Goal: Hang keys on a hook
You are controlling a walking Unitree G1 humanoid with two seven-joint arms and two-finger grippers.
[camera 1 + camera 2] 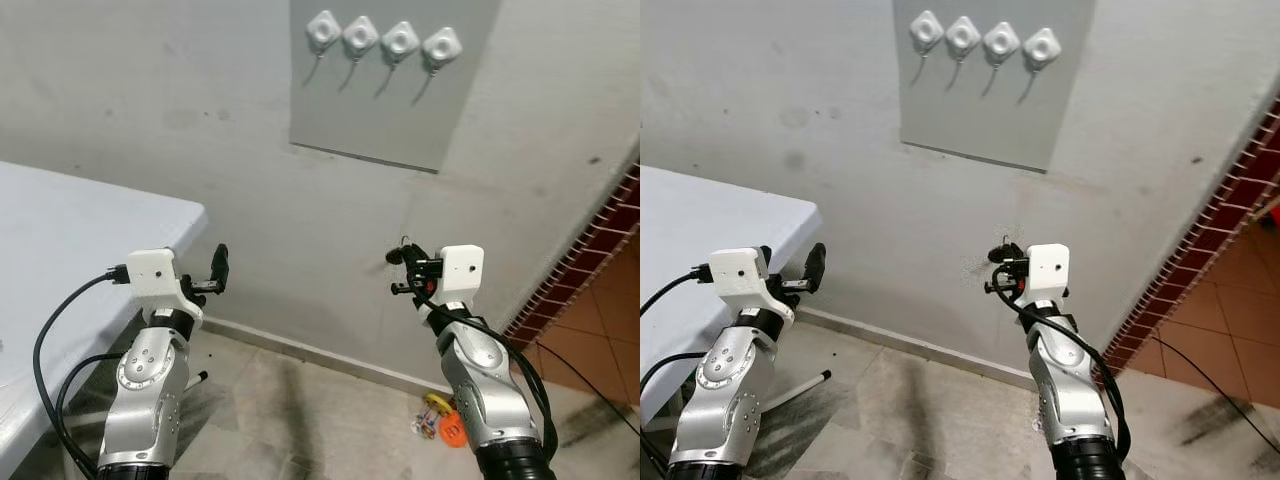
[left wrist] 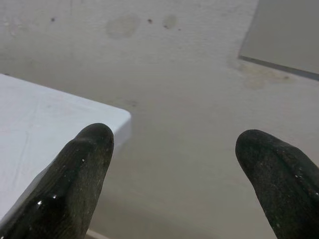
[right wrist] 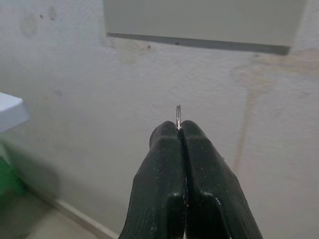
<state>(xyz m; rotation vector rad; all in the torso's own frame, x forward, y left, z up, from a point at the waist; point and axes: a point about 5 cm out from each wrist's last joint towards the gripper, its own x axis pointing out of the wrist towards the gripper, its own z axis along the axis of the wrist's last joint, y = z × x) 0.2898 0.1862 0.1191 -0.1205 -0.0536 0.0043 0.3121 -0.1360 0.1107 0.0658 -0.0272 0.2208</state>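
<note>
Four white hooks (image 1: 381, 38) sit in a row on a grey panel (image 1: 385, 110) high on the wall ahead. My right gripper (image 1: 402, 262) is raised in front of the wall, well below the panel. Its fingers (image 3: 180, 164) are shut on a thin metal key ring (image 3: 178, 113), whose edge sticks out above the tips. The keys themselves are hidden. My left gripper (image 1: 218, 270) is held up at the same height on the left. It is open, with nothing between its fingers (image 2: 84, 169).
A white table (image 1: 70, 230) stands at the left, its corner close to my left arm. Small colourful objects (image 1: 442, 420) lie on the floor by the skirting. A red brick wall (image 1: 600, 245) runs along the right.
</note>
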